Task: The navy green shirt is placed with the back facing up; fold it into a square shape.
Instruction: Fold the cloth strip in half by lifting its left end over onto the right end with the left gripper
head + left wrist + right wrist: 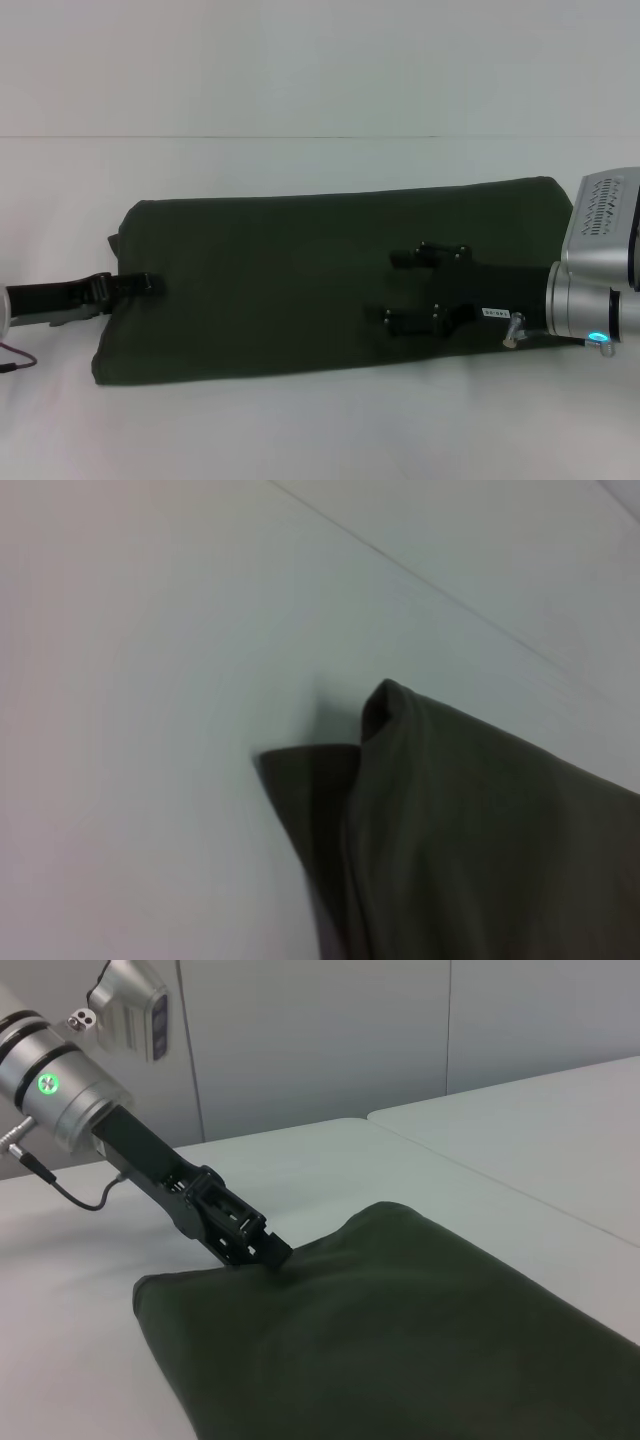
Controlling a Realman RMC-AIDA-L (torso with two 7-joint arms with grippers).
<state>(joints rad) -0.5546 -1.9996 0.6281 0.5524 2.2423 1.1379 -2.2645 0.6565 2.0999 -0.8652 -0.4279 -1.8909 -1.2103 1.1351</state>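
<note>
Right gripper [395, 288] is hovering with jaws apart over the shirt [270, 280], a long band lying across the table [320, 430]. Left gripper [148, 283] is touching its left edge; its fingers I cannot tell. Next probably folding left end over right.

You see a plain white matte table [300, 430]; directly on it lies the dark olive-green shirt [300, 280], folded into a long band.
</note>
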